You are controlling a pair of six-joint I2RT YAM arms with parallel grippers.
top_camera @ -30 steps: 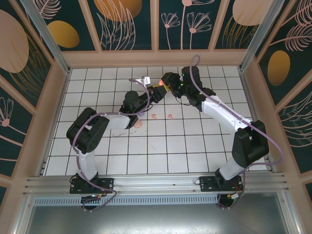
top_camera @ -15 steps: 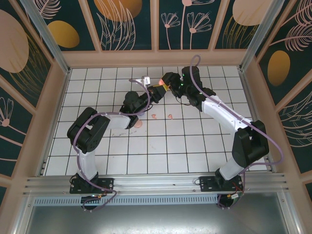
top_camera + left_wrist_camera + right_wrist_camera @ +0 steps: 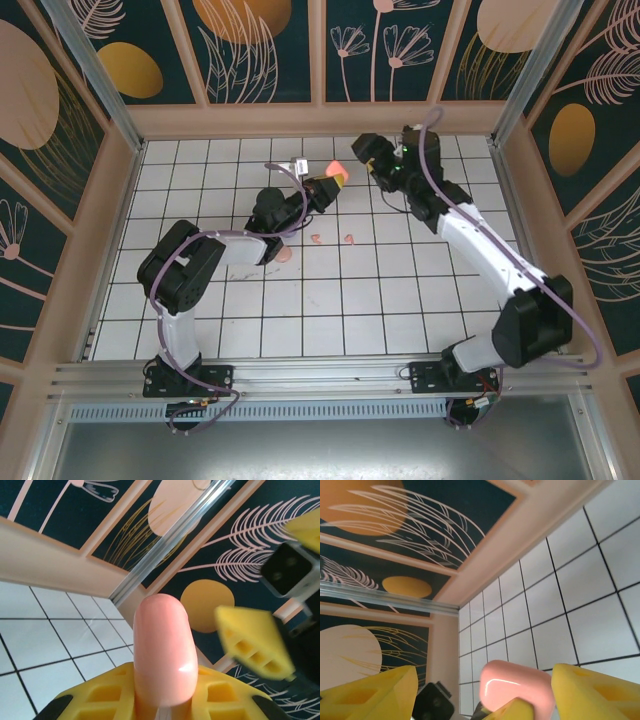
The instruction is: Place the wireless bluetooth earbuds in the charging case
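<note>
Left pincer (image 3: pixel 329 181) clamping charging case (image 3: pixel 162 645), its base hidden

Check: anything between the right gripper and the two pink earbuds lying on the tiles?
Nothing visible. The right gripper is open above bare white tiles, and the pink earbuds lie apart on the floor, nearer the bases. The left gripper, shut on the pink case, sits just left of that line, so the descent looks clear but tight.
</note>
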